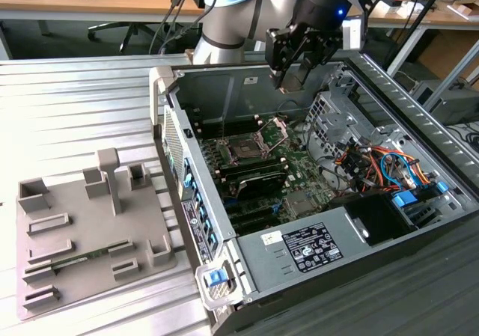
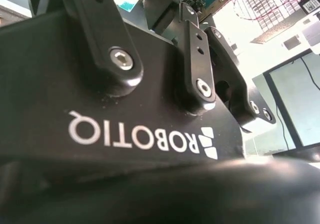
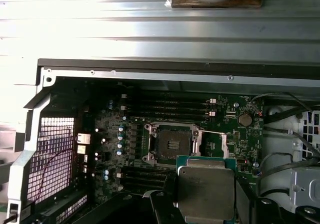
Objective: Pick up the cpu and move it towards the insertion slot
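You are holding the cpu (image 3: 206,193) by its edges, fingers (image 3: 162,211) closed on it, hovering off to one side of the insertion slot (image 3: 171,144); it's light, stiff, fragile, likely slippery.

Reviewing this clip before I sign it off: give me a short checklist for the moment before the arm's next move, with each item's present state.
1. cpu in the gripper: ok, held between the fingers in the first wrist view.
2. insertion slot uncovered, bracket swung aside: ok.
3. cpu over the slot: not ok, offset to one side.
4. cpu level: cannot tell.
5. Gripper above the computer case walls: ok in the exterior view.
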Motion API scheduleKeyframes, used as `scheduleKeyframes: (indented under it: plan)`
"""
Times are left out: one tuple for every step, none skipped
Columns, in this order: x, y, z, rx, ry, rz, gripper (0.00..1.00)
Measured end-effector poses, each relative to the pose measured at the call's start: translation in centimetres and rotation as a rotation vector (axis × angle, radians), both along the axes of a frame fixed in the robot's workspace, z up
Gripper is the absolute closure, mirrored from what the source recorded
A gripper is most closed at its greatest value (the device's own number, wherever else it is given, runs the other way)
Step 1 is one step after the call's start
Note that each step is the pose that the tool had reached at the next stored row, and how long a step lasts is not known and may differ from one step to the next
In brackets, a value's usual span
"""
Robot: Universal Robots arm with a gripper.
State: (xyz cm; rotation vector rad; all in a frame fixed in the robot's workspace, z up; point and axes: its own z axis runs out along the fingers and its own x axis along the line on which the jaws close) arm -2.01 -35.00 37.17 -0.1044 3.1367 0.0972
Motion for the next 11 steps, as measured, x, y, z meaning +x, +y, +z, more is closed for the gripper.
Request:
scheduleKeyframes:
  plan:
    - [0.00,0.00,-0.02,0.0000,0.0000,0.000,0.45]
    - [0.00,0.00,-0.05,0.0000,0.0000,0.000,0.45]
    - [0.00,0.00,-0.07,0.0000,0.0000,0.000,0.45]
    - [0.00,0.00,-0.09,0.0000,0.0000,0.000,0.45]
    - [0.00,0.00,-0.11,0.0000,-0.0001,0.000,0.45]
    - [0.00,0.00,-0.13,0.0000,0.0000,0.000,0.45]
    - [0.00,0.00,-0.16,0.0000,0.0000,0.000,0.45]
    - [0.00,0.00,-0.18,0.0000,0.0000,0.000,0.45]
    - [0.00,0.00,-0.21,0.0000,0.0000,0.000,0.45]
    - [0.00,0.00,-0.23,0.0000,0.0000,0.000,0.45]
    - [0.00,0.00,-0.25,0.0000,0.0000,0.000,0.45]
